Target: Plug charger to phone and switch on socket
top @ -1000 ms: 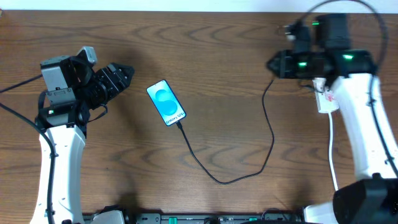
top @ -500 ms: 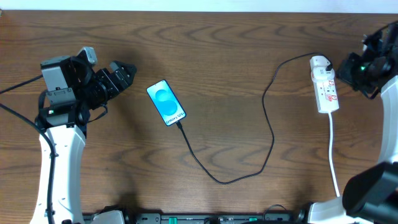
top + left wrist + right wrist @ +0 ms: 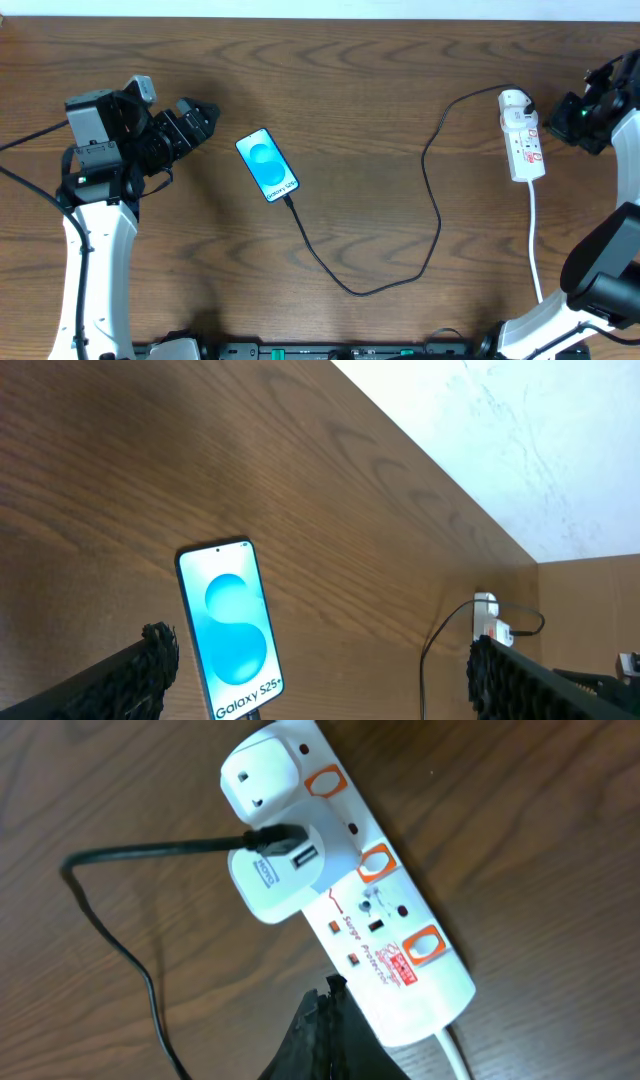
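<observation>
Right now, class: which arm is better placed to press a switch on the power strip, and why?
Right. The right hand, shut, sits just beside the power strip; the left hand, open, is far off, near the phone.

The table [image 3: 380, 90] is lit evenly from above, soft shadows are cast on it, and the fingertips [image 3: 150, 660] of the left gripper [image 3: 320, 665] are sharp.

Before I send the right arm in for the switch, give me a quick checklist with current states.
1. Charger seated in phone: ok, the cable meets its lower end.
2. Charger's other end in the adapter on the socket: ok.
3. Socket already switched on: cannot tell.
4. Right gripper shut for pressing: ok.
5. Left gripper open, clear of phone: ok.
</observation>
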